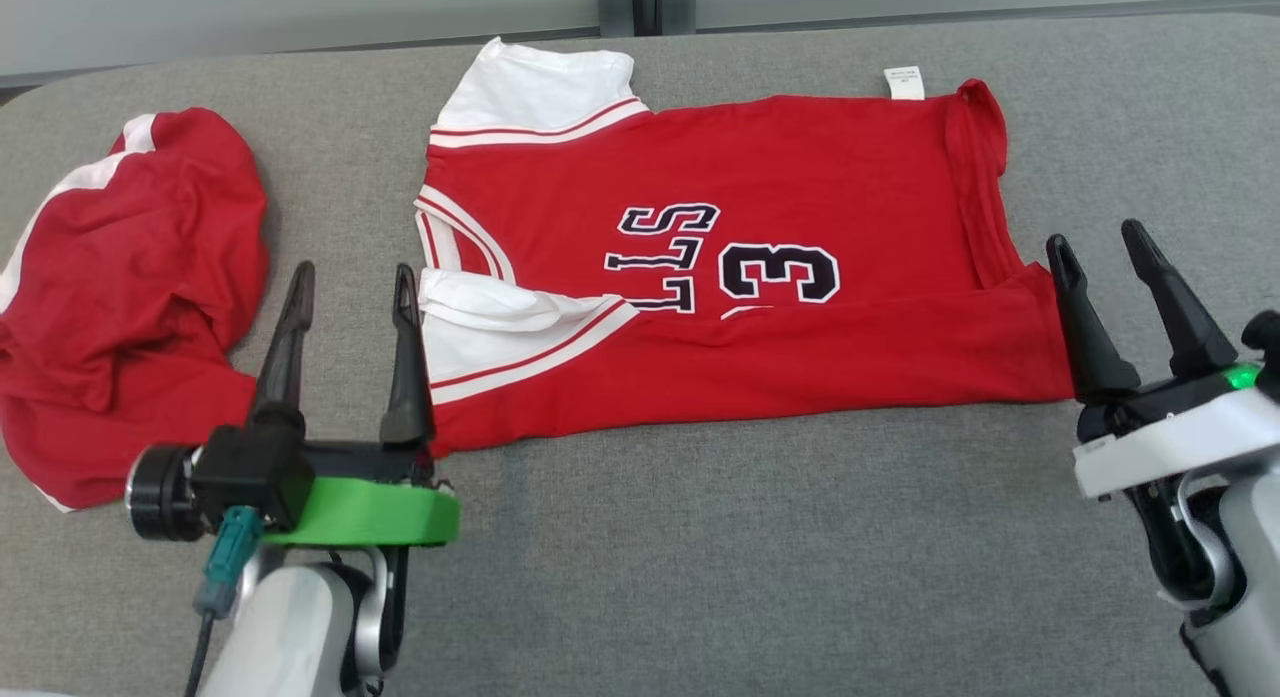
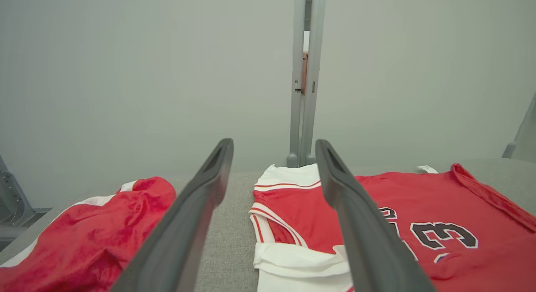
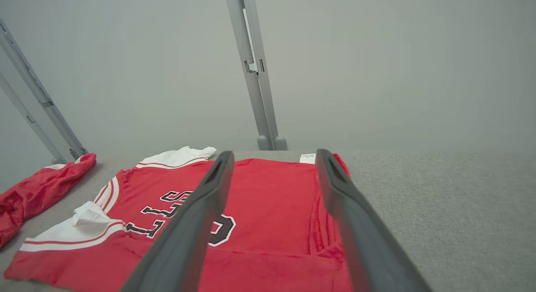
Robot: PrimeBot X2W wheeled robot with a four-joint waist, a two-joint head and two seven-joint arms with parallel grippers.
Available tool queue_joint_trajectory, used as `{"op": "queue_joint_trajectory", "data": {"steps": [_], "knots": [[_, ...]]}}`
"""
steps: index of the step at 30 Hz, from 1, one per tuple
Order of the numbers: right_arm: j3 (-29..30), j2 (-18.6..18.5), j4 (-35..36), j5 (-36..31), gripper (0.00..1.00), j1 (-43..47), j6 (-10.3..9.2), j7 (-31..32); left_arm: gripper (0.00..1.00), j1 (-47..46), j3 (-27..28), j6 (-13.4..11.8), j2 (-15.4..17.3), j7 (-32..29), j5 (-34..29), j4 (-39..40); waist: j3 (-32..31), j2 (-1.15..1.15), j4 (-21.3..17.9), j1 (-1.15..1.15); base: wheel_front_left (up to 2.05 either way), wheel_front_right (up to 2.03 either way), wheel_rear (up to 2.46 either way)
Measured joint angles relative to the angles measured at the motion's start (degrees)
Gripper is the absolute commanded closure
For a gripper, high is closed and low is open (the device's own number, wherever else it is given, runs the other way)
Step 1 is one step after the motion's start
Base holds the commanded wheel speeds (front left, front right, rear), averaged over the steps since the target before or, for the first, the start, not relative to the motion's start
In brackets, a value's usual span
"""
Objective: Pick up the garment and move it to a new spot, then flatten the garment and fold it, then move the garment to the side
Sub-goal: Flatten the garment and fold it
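Observation:
The garment [image 1: 720,277] is a red jersey with white sleeves, dark lettering and a number 3. It lies spread on the grey table [image 1: 760,557], its near edge folded over along its length; it also shows as the garment [image 2: 439,216] and the garment [image 3: 268,208]. My left gripper [image 1: 352,282] stands open just off the garment's left end, beside the white sleeve, nothing between its fingers. My right gripper [image 1: 1100,247] is open at the garment's right end, also empty. Open left gripper [image 2: 274,149] and open right gripper [image 3: 274,158] appear in their wrist views.
A second red and white garment [image 1: 130,297] lies crumpled at the table's left end, near my left gripper. A white label [image 1: 904,82] sticks out at the jersey's far edge. A grey wall with a vertical post [image 2: 303,78] stands behind the table.

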State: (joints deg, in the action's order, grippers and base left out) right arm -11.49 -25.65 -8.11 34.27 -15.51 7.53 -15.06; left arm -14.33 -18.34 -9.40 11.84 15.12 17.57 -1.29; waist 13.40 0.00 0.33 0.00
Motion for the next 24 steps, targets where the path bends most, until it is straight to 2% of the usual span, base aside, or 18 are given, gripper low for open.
{"op": "queue_joint_trajectory", "data": {"steps": [3,6,12,15,18,24], "knots": [[4.0,4.5,3.5,-3.0,0.0,3.5,0.0,0.0,0.0,2.6,2.4,2.4,-3.5,0.0,-1.4,-1.7,-0.6,0.0,-0.2,0.0,0.0,0.0,0.0],[6.4,8.3,5.9,-5.1,0.0,6.4,-0.01,0.0,0.0,4.3,4.6,4.6,-4.8,0.0,-4.6,-5.3,-1.0,0.0,-0.5,0.0,0.0,0.0,0.0],[7.0,10.6,6.3,-7.0,0.0,8.9,-0.01,0.0,0.0,5.1,8.0,7.3,-7.0,0.0,-6.9,-11.2,-1.3,0.0,-1.6,0.0,0.0,0.0,0.0],[6.9,10.8,6.4,-7.1,0.0,9.0,-0.01,0.0,0.0,5.1,8.7,7.2,-7.2,0.0,-8.5,-15.6,-1.4,0.0,-2.4,0.0,0.0,0.0,0.0],[6.4,10.8,6.3,-7.1,0.0,8.9,-0.01,0.0,0.0,4.7,9.1,5.6,-7.2,0.0,-11.0,-20.9,-1.4,0.0,-3.3,0.0,0.0,0.0,0.0],[6.6,11.0,6.2,-7.1,0.0,8.9,-0.01,0.0,0.0,2.3,10.0,4.3,-7.3,0.0,-11.3,-30.9,-1.4,0.0,-5.2,0.0,0.0,0.0,0.0]]}}
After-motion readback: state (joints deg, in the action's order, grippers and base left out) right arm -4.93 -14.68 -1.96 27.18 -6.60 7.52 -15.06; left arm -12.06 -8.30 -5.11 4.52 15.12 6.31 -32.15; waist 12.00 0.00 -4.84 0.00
